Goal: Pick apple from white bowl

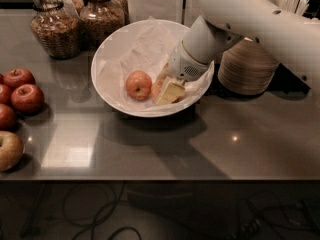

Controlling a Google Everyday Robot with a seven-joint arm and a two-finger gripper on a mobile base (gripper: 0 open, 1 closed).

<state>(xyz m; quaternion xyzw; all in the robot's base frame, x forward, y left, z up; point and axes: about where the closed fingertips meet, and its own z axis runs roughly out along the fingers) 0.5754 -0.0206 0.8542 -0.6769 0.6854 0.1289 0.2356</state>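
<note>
The white bowl (107, 59), wide and lined with crumpled white paper, stands at the middle back of the grey table. A reddish-orange apple (138, 85) with a stem dimple lies in it, left of centre. My gripper (166, 94) reaches down into the bowl from the right, just right of that apple. A sliver of a paler orange apple (156, 88) shows against the gripper's left side. The gripper hides the rest of it. I cannot tell whether the gripper holds it.
Several dark red apples (27, 98) and a paler one (9, 150) lie at the table's left edge. Four glass jars (52, 29) stand at the back left. A stack of beige bowls (246, 66) stands right of the white bowl, under my arm.
</note>
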